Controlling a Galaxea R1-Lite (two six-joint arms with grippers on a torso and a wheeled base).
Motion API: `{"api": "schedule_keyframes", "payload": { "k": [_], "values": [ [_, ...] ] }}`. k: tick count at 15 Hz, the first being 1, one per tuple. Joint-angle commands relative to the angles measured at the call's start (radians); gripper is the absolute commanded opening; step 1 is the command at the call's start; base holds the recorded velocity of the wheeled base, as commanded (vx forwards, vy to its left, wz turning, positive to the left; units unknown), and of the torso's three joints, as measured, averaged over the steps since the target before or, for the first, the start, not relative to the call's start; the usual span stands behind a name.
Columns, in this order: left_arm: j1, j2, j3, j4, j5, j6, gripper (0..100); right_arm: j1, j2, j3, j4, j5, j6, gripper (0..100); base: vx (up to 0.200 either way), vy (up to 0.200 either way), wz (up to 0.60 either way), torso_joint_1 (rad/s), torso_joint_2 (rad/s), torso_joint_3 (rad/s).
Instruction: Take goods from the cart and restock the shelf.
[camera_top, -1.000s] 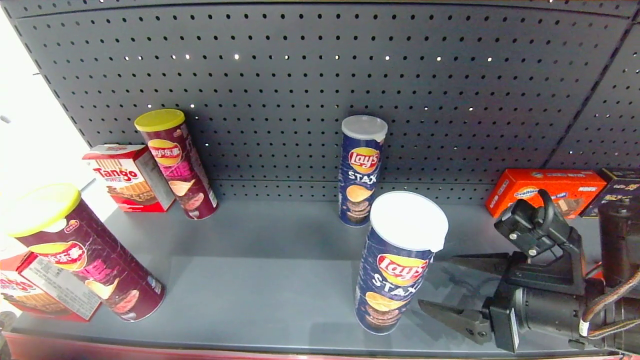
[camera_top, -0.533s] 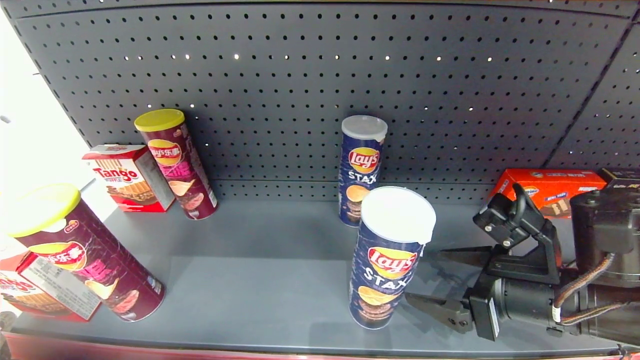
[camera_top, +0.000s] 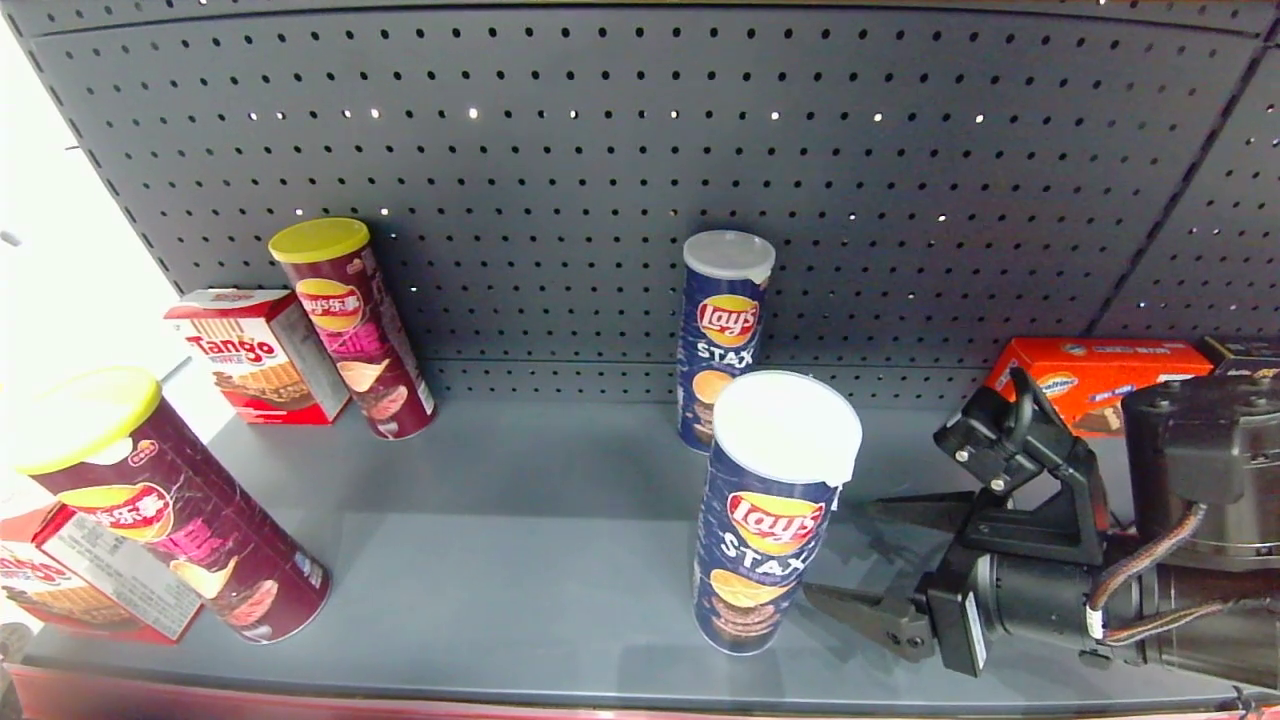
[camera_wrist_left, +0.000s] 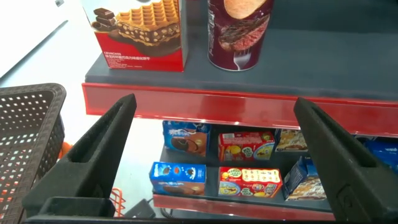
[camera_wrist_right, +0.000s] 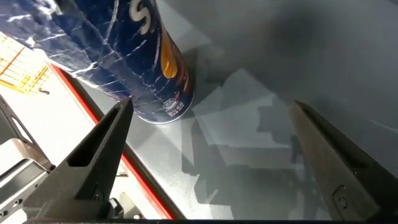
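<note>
In the head view the front blue can stands upright at lower centre of the frame, near the front lip of the shelf and directly in front of the rear blue can. The right gripper, lower right, is spread wide and holds nothing; its nearer finger lies just beside the can's base, though I cannot tell whether it touches. The likely risk is that this finger nudges the tall, narrow can as the arm pulls away, tipping it or sliding it off the front edge. Both blue cans and the two maroon cans at left are lidded, so their contents are hidden. In the left wrist view the left gripper is also wide open and empty, below the red shelf edge, with a dark basket beside it whose inside is out of sight. In the right wrist view the blue can's base sits close to the red edge, just outside the open fingers, which makes that margin look thin.
</note>
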Motion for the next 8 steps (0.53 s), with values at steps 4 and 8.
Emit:
{"api": "schedule_keyframes", "payload": {
  "k": [4, 8],
  "values": [
    [0.000, 0.002, 0.000, 0.000, 0.000, -0.001, 100, -0.001, 0.006, -0.007, -0.001, 0.000, 0.000, 100, 0.000, 0.000, 0.00, 0.000, 0.00, 0.000],
    [0.000, 0.002, 0.000, 0.000, 0.000, -0.001, 100, -0.003, 0.005, -0.005, -0.001, 0.000, 0.000, 100, 0.000, 0.000, 0.00, 0.000, 0.00, 0.000]
  ]
}}
